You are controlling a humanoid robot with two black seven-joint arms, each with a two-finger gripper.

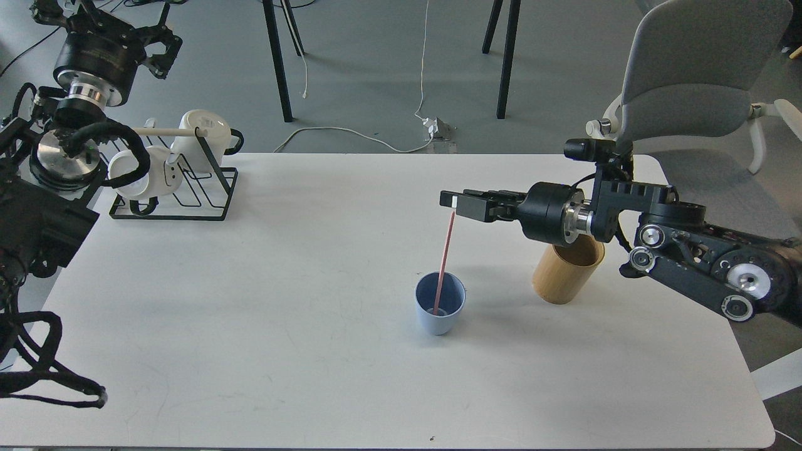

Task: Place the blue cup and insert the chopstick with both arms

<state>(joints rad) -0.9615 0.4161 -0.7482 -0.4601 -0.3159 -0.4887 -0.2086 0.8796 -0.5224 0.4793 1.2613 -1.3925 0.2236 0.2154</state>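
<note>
The pale blue cup (438, 318) stands upright on the white table (282, 326), right of centre. The pink chopstick (445, 257) stands in it with its lower end on the cup's bottom, leaning slightly right. Its top end meets the underside of my right gripper (452, 202), which reaches in level from the right, above and behind the cup. I cannot tell whether the fingers still pinch the stick. My left gripper (164, 50) is raised at the far left, above the mug rack, with its fingers apart and empty.
A tan bamboo cylinder holder (564, 279) stands right of the cup, under my right wrist. A black wire rack (188, 188) with white mugs (200, 134) sits at the table's back left. A grey chair (689, 81) stands behind the right corner.
</note>
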